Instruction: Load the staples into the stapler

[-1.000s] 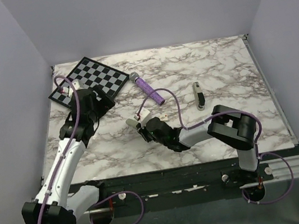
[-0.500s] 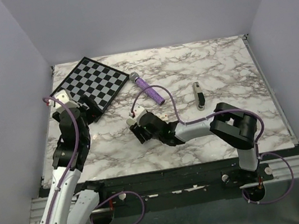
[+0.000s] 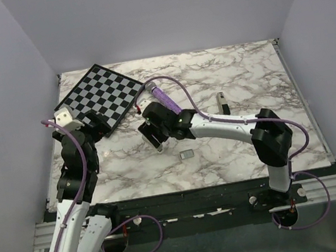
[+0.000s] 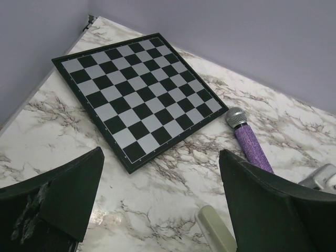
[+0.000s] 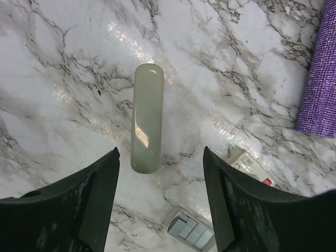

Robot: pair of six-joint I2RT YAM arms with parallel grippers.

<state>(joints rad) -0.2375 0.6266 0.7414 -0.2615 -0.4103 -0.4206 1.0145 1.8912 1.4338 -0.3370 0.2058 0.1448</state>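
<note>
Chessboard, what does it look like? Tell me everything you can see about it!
The chessboard is a flat square board of black and pale grey squares inside a thin black frame. It looks stiff and smooth. It lies flat on the marble table, turned cornerwise, in the far left corner near the walls. No pieces stand on it. A purple microphone lies by its right corner; whether they touch is unclear.

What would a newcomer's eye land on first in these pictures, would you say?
Most likely the black-and-silver chessboard lying at the far left of the marble table, with the glittery purple microphone just right of it. Next, the right gripper, jaws open, hovering over a cream stapler lying flat near the table's middle.
</note>
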